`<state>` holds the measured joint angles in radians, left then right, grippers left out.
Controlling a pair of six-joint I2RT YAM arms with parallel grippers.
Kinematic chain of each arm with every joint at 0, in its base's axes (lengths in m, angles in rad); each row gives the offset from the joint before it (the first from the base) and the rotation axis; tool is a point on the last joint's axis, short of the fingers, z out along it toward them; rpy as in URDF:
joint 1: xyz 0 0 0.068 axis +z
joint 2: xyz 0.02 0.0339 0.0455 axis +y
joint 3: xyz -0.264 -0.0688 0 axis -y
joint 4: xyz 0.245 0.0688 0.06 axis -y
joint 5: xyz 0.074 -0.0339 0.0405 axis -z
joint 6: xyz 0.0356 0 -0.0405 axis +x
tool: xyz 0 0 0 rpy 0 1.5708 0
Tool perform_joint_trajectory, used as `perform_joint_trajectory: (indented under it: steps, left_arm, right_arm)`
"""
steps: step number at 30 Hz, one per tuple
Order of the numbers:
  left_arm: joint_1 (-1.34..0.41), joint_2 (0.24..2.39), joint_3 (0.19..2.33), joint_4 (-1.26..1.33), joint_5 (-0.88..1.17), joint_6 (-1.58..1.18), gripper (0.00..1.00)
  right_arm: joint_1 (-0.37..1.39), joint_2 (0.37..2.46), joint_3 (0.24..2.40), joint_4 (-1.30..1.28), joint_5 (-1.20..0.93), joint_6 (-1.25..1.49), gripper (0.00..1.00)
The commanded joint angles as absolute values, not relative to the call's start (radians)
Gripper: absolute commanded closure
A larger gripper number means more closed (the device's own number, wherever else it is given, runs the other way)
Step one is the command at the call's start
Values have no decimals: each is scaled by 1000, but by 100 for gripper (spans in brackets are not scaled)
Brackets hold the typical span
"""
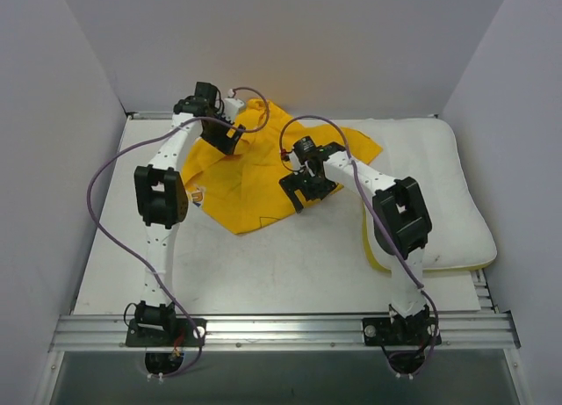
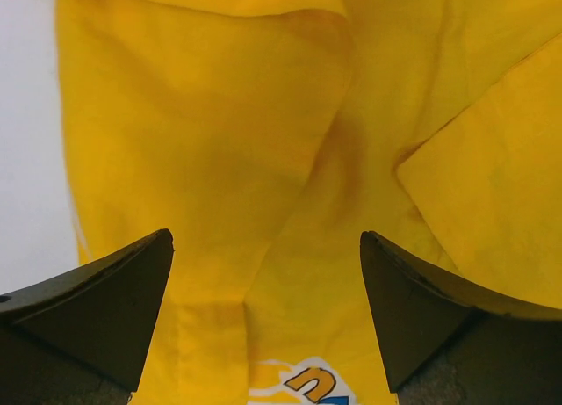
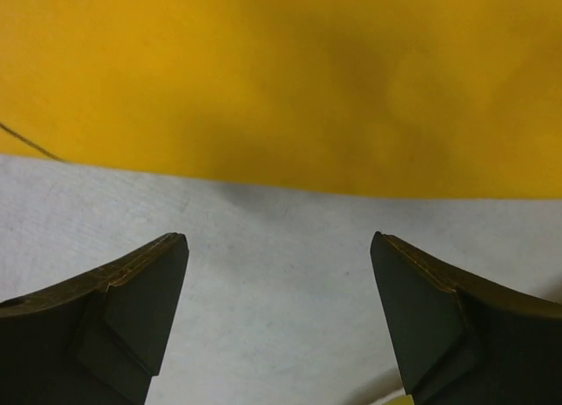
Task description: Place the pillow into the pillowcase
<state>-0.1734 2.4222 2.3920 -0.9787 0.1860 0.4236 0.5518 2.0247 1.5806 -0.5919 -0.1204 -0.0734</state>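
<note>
Pillow point(image 1: 439, 190) flat on my right, pillowcase point(image 1: 250, 177) rumpled at the far middle of the table point(image 1: 290, 264).
The pillow is white with a yellow stripe along its near edge; the pillowcase is bright yellow, creased, a scrap of print showing. My left gripper point(image 2: 266, 238) gapes wide over its folds, my right gripper point(image 3: 279, 238) wide at its hem, both empty.

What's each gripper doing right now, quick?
Left gripper: open, holding nothing, over the pillowcase.
Right gripper: open, holding nothing, over the table by the pillowcase's edge.
</note>
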Motion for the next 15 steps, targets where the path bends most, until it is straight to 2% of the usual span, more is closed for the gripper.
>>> perform_joint_trajectory:
  steps: [1, 5, 9, 11, 12, 13, 14, 15]
  left_arm:
    - [-227, 2431, 2355, -898, 157, 480, 4]
    - [-244, 2471, 2362, -848, 36, 503, 4]
    - [-242, 2513, 2411, -842, -34, 531, 8]
    - [-244, 2522, 2413, -833, -67, 581, 17]
    - [-244, 2528, 2414, -831, -105, 598, 23]
    - [-242, 2533, 2414, -827, -127, 613, 34]
    - [-244, 2539, 2418, -824, -146, 645, 41]
    - [-241, 2542, 2421, -821, -164, 655, 47]
  right_arm:
    - [563, 2081, 1657, -583, -143, -28, 12]
    - [572, 2173, 1710, -575, -121, -23, 16]
    - [578, 2239, 1736, -578, -42, -20, 29]
    - [577, 2261, 1738, -581, -15, -21, 34]
    - [577, 2278, 1738, -583, -3, -25, 43]
    - [577, 2286, 1736, -587, 6, -31, 47]
    - [575, 2292, 1730, -591, 24, -35, 54]
    - [575, 2295, 1726, -592, 28, -40, 74]
